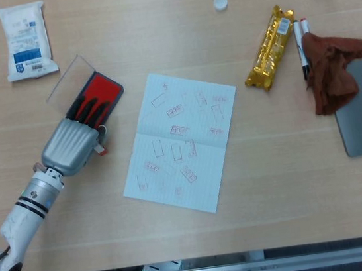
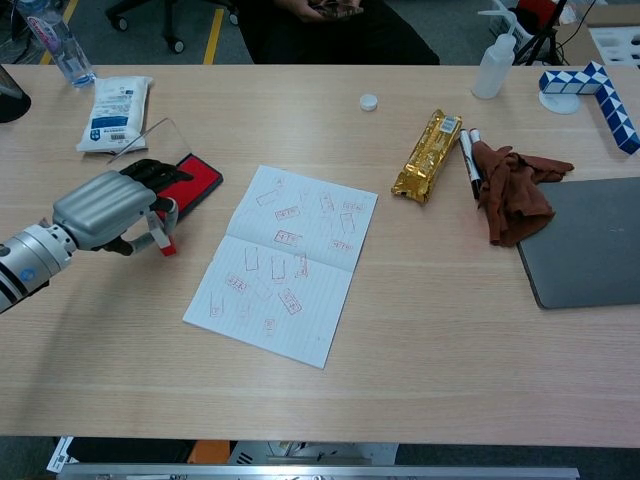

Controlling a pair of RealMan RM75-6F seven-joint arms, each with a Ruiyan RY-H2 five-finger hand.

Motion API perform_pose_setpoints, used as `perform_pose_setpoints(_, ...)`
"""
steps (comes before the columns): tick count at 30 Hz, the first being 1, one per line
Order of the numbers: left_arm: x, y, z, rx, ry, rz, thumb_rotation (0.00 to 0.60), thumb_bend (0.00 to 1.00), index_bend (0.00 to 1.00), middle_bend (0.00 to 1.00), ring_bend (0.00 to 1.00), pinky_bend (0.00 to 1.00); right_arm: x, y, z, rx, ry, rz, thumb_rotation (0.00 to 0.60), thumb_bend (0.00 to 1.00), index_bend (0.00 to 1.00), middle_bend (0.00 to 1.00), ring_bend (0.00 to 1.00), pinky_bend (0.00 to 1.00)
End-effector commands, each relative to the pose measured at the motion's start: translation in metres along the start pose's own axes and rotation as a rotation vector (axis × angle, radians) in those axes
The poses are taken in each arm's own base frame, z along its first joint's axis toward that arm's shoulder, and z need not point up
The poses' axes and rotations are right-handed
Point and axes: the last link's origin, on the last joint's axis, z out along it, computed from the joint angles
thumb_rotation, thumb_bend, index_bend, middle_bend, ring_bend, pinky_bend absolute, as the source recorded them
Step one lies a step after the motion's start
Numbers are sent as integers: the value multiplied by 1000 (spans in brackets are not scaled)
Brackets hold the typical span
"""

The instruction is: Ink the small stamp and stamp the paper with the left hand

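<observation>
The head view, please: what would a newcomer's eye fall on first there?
Probably the left hand, reaching in from the lower left and holding a small stamp beside the red ink pad. Next, the paper in the middle, already covered in red stamp marks. On the right, a gold packet lies beside a brown cloth.

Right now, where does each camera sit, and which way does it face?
Head view: above the table, looking almost straight down; shows left hand holding the small stamp by the ink pad.
Chest view: lower, at the near table edge, looking forward across it; shows left hand.
Both show the stamped paper; no right hand.
</observation>
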Motion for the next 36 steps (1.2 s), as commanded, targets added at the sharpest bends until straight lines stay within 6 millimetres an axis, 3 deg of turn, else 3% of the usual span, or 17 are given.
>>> perform_pose_setpoints(1, -1, 1, -1, 0, 0, -4, 600, 409, 494, 59, 0, 3, 0, -1, 0, 2, 0, 1, 600, 155, 313, 362, 300, 324)
perform_pose_setpoints(20, -1, 2, -7, -13, -5, -14, 600, 358, 348, 5, 0, 3, 3, 0, -4, -7, 13, 8, 600, 155, 313, 362, 300, 324)
perform_pose_setpoints(28, 32, 0, -15, -14, 69, -109, 600, 358, 161, 16, 0, 3, 4, 2, -2, -17, 4, 9, 600, 155, 313, 362, 300, 324)
perform_pose_setpoints(36, 71, -30, -30, 130, 182, -172, 600, 358, 166, 24, 0, 3, 4, 1, 8, -5, -24, 1, 600, 157, 313, 362, 300, 324)
